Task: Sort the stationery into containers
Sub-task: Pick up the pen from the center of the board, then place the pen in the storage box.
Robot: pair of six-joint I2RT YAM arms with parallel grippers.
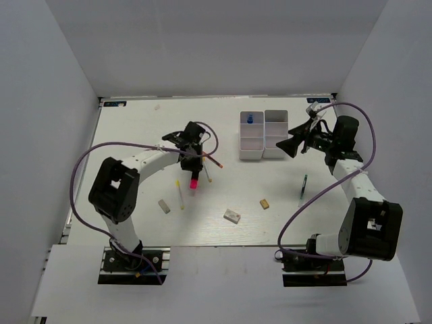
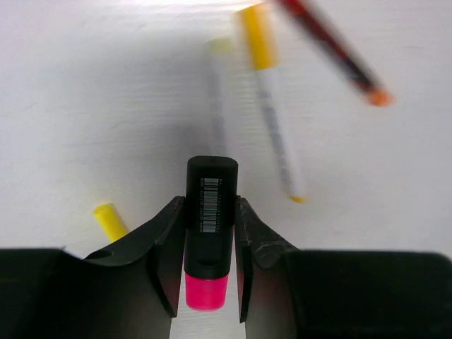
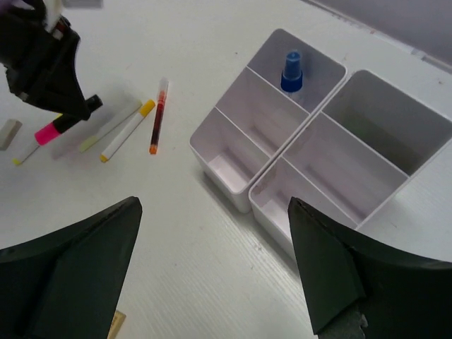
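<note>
Left wrist view is showing you your left end effector (image 2: 209, 212) pinching the pink-black marker (image 2: 210, 176), at eight o'clock from the containers (image 1: 251, 155), while your right end effector (image 3: 214, 212) is hanging spread wide.

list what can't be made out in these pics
yellow pen, left wrist view: all but one end hidden behind the left gripper, shut on the pink-black marker.
red pen, same view: blurred, cut by the top edge.
tan eraser, right wrist view: mostly hidden by a finger of the open right gripper.
green-black marker, top view: too small for detail.
</note>
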